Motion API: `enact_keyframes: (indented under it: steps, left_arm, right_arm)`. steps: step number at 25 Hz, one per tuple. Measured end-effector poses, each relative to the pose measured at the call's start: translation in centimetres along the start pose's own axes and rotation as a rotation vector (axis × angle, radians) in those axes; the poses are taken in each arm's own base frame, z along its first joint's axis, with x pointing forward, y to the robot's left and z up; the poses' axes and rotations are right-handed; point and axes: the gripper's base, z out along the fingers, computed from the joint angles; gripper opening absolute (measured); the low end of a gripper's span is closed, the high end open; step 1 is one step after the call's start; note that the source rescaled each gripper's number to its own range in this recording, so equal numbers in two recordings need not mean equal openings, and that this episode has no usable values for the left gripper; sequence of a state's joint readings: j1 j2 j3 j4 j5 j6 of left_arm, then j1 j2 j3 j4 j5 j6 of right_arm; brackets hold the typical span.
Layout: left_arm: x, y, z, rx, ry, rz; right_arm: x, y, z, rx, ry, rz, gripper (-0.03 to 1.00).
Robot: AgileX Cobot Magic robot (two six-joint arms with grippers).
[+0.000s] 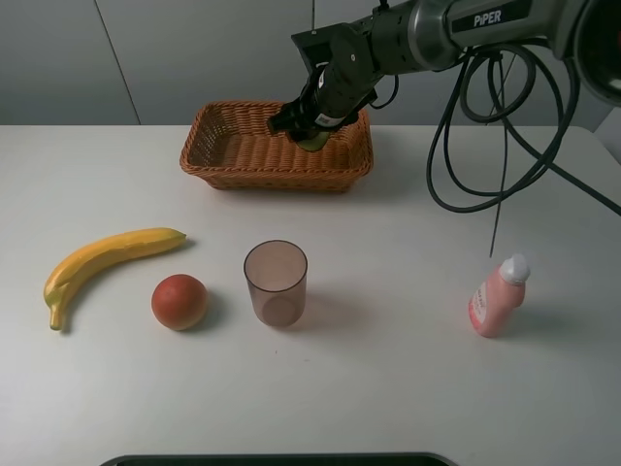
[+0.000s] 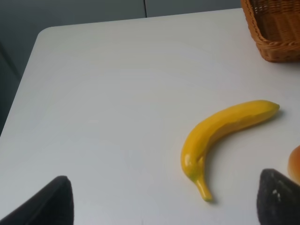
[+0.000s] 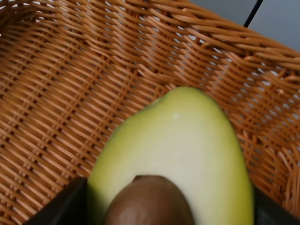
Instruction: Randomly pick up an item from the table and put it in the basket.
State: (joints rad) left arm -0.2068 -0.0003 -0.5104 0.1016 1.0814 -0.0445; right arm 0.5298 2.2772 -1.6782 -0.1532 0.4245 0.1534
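**Avocado half held over the basket at the table's far edge**

The right gripper [image 1: 309, 126] pinches the halved avocado [image 1: 313, 142], which has dark green skin, yellow-green flesh and a brown pit. It hangs inside the right half of the rectangular brown woven wicker basket [image 1: 277, 178], so the basket floor lies straight below and the release is a short drop. From the wrist view it seems to sit just clear of the weave, though contact cannot be ruled out. The avocado's long axis runs out from the jaws, narrow end leading; the basket's runs along the far edge of the white table [image 1: 388, 388]. The left gripper [image 2: 164, 201] is spread and empty, out toward the left edge near the banana, well away from the basket. Count — one avocado half, one basket, one yellow banana [image 1: 107, 257], one round orange-red fruit [image 1: 179, 301], one translucent brownish cup [image 1: 276, 282], one pink bottle [image 1: 497, 296].
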Motion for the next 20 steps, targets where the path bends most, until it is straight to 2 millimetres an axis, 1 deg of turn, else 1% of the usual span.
enact_keyframes:
  steps: [3,4,5,6,7,8,9,10,12,14,16,18,20]
  left_arm:
    - [0.0,0.0,0.0,0.000,0.000,0.000]
    - [0.0,0.0,0.0,0.000,0.000,0.000]
    - [0.0,0.0,0.0,0.000,0.000,0.000]
    - [0.0,0.0,0.0,0.000,0.000,0.000]
    - [0.0,0.0,0.0,0.000,0.000,0.000]
    - [0.0,0.0,0.0,0.000,0.000,0.000]
    - [0.0,0.0,0.0,0.000,0.000,0.000]
    - [0.0,0.0,0.0,0.000,0.000,0.000]
    - [0.0,0.0,0.0,0.000,0.000,0.000]
    - [0.0,0.0,0.0,0.000,0.000,0.000]
    - [0.0,0.0,0.0,0.000,0.000,0.000]
    - [0.0,0.0,0.0,0.000,0.000,-0.002]
    - [0.0,0.0,0.0,0.000,0.000,-0.002]
  right_arm:
    - [-0.1,0.0,0.0,-0.002,0.001,-0.004,0.01]
    - [-0.1,0.0,-0.1,-0.003,0.007,-0.007,0.03]
    - [-0.1,0.0,-0.1,-0.004,0.015,-0.007,0.24]
    - [-0.1,0.1,-0.2,-0.006,0.021,-0.004,0.62]
    - [-0.2,0.1,-0.3,-0.010,0.025,-0.003,0.84]
    - [-0.3,0.1,-0.3,-0.012,0.023,-0.004,0.92]
    - [-0.3,0.1,-0.4,-0.012,0.027,-0.007,0.97]
    - [-0.5,0.1,-0.7,-0.011,0.029,-0.012,0.99]
    - [-0.9,0.0,-1.6,-0.010,0.028,-0.024,0.99]
    - [-1.7,-0.1,-3.3,-0.008,0.015,-0.032,1.00]
    - [-2.7,-0.3,-6.0,-0.004,0.000,-0.052,1.00]
    - [-3.7,-0.6,-9.3,0.003,-0.003,-0.060,1.00]
    - [-4.5,-0.9,-13.8,0.012,-0.007,-0.064,1.00]
